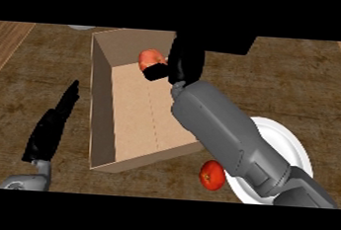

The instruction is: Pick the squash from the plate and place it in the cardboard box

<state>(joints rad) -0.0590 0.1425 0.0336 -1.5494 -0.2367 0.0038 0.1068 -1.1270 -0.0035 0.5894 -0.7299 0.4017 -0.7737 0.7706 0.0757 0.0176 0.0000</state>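
cardboard box (129, 129) left of plate (288, 144), tomato (212, 175) between them, squash (149, 59) over box

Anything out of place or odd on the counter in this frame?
One thing: a red tomato-like item lies on the counter against the white plate's left edge, not on it. Otherwise nothing stands out: the right robot hand holds the orange squash over the upright cardboard box.

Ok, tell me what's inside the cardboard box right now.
Inside the cardboard box, an orange squash shows near the far end, held in the right hand. The near part of the floor is bare cardboard. The hand and forearm cover the box's far right corner.
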